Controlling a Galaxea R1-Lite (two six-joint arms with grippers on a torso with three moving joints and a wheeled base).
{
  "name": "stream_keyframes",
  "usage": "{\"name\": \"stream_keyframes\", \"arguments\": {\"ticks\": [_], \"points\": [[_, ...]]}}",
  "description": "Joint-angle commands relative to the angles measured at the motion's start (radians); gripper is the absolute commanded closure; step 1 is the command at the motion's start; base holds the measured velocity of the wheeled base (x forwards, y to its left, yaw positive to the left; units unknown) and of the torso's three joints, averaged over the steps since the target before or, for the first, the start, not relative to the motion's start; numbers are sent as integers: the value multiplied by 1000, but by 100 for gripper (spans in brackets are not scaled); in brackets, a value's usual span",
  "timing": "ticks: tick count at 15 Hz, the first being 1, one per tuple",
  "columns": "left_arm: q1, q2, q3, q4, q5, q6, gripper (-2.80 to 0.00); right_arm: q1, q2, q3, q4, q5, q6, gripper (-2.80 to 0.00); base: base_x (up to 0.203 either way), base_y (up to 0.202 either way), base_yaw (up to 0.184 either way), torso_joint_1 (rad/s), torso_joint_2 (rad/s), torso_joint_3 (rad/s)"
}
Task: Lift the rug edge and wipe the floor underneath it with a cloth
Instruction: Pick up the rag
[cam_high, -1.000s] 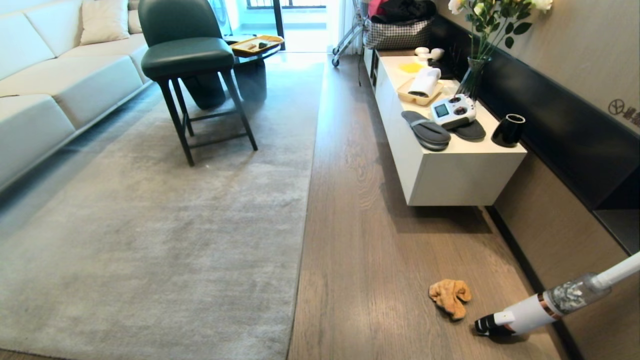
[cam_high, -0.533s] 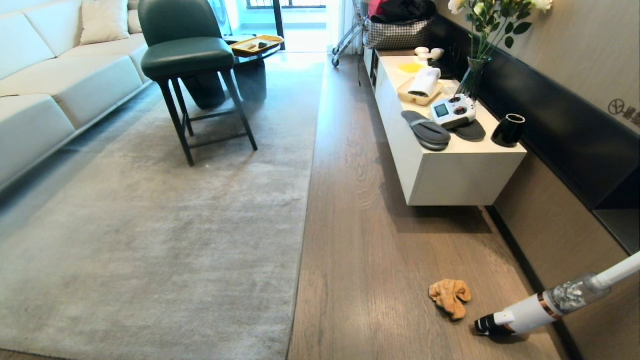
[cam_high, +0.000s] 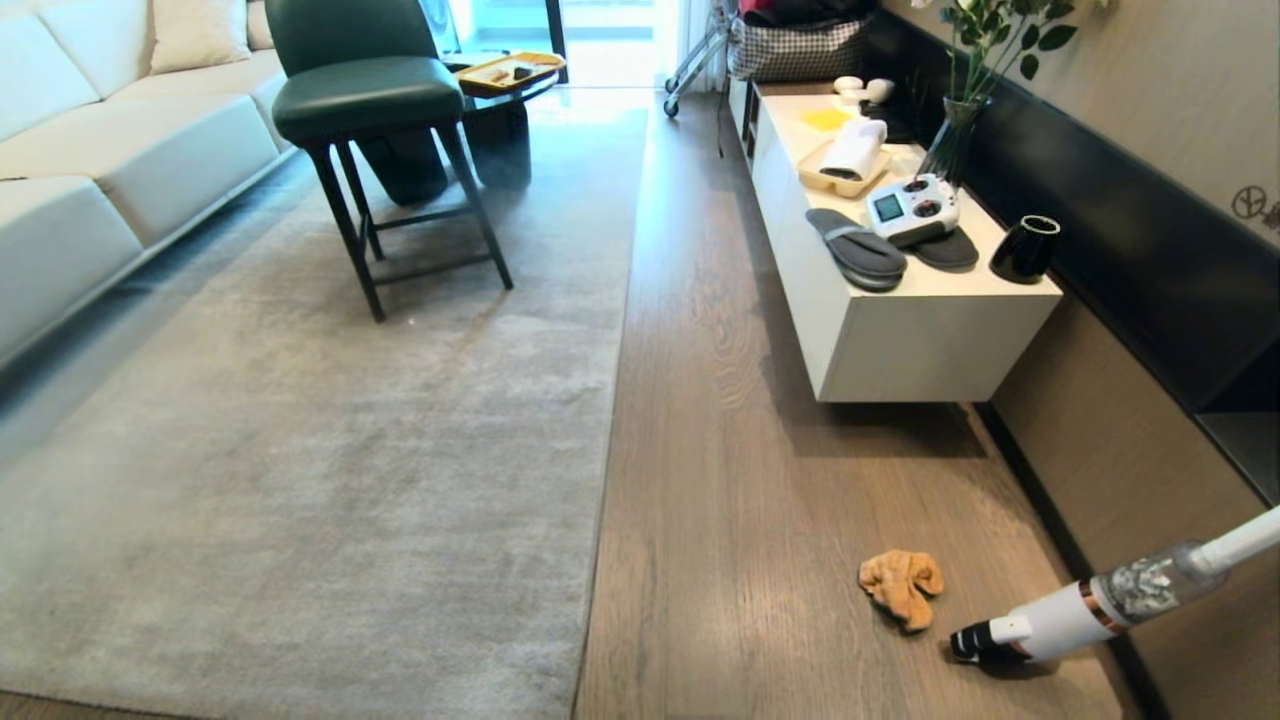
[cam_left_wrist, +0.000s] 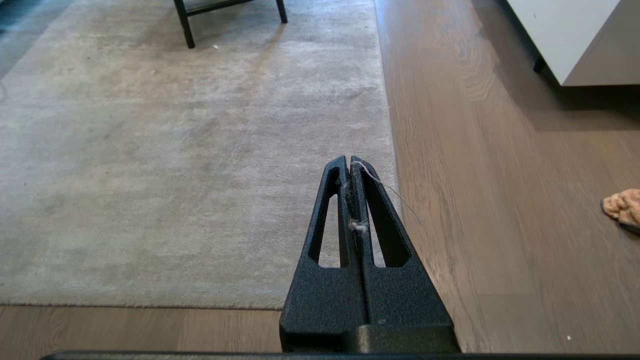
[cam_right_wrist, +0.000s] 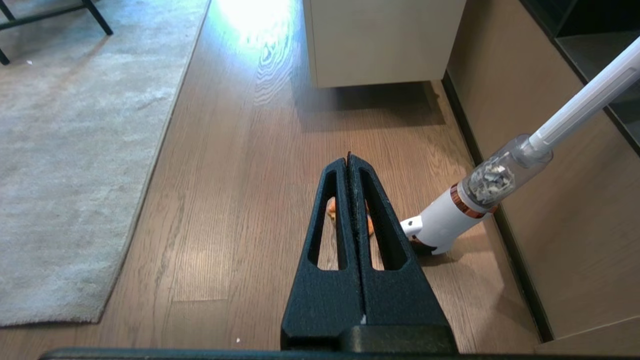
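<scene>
Wood-grain floor (cam_high: 740, 480) bare between rug edge (cam_high: 610, 420) and cloth (cam_high: 900, 585) — both claws (cam_left_wrist: 350, 165) (cam_right_wrist: 348, 159) pressed together, empty.

Daylight enters from the glazed doorway (cam_high: 600, 25) at the far end, where the head view washes out. A bright glare patch lies on the floor (cam_right_wrist: 260, 30) in the right wrist view. The white cabinet (cam_high: 930, 340) casts a soft shadow beneath and beside itself. Straight edges bow toward the head view's borders. All views are sharp, without motion blur.
</scene>
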Motion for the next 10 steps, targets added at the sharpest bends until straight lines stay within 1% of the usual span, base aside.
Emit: {"name": "stream_keyframes", "arguments": {"ticks": [1, 10], "points": [[0, 0, 0, 0, 0, 0, 0, 0, 1, 0, 0, 0, 0, 0, 0, 0, 0, -1, 0, -170], [0, 0, 0, 0, 0, 0, 0, 0, 1, 0, 0, 0, 0, 0, 0, 0, 0, 3, 3, -195]]}}
